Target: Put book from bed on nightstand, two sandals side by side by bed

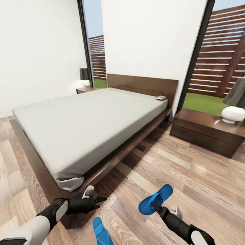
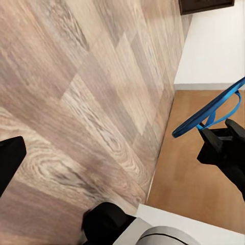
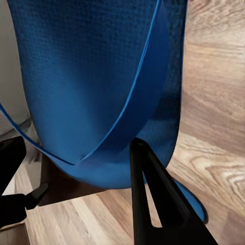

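Nearest to me, at the foot corner of the bed, my right gripper was clamped on one sandal, lifted clear of the plank floor; in the right wrist view a finger lay across the sole beside the thong strap. I judged the sandal light, foamy and bendable, so a pinch through the sole edge near the strap suited it. The other sandal lay on the floor just off the same bed corner, between my arms. My left gripper hung near that corner with nothing in it; whether its fingers stood apart I could not tell. Farther off, the book rested on the mattress by the headboard, on the side toward the nightstand; thin and stiff-looking, it seemed best taken by an edge. A lamp stood on that nightstand.
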{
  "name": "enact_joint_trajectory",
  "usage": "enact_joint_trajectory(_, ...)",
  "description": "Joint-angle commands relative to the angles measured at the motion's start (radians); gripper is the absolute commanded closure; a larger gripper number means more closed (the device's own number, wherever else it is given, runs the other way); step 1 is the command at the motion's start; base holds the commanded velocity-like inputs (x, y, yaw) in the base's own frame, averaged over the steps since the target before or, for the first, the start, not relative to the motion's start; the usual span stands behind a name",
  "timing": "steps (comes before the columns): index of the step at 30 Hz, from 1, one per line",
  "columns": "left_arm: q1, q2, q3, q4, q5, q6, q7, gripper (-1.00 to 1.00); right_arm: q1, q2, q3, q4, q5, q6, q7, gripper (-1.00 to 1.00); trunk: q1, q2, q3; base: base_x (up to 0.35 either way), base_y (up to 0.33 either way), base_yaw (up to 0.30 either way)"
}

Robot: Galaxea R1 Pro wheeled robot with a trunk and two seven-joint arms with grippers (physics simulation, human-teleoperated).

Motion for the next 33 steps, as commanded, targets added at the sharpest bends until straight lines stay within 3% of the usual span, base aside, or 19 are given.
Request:
enact_joint_trajectory(1,0.0,0.0,0.0,0.0,0.001,0.007,-0.001,-1.0,0.0,0.0,0.002,0.0,-0.007,0.004,-0.002,1.0,-0.001,0.0,0.003,0.0,0.0,0.0)
enact_joint_trajectory(10,0.0,-0.008,0.0,0.001,0.001,0.007,0.0,-1.0,0.0,0.001,-0.001,0.0,-0.005,0.003,-0.001,1.0,-0.005,0.002,0.038,0.0,0.0,0.0)
enact_joint_trajectory(20,0.0,-0.02,0.0,0.026,0.001,0.01,0.003,-1.0,0.0,0.0,-0.003,0.001,-0.003,0.006,-0.003,1.0,-0.005,0.002,0.038,0.0,0.0,0.0)
enact_joint_trajectory(33,0.0,-0.015,0.0,0.059,0.001,0.033,0.0,-1.0,0.0,-0.001,-0.001,0.003,-0.002,0.006,-0.026,1.0,-0.005,0.002,0.038,0.0,0.0,0.0)
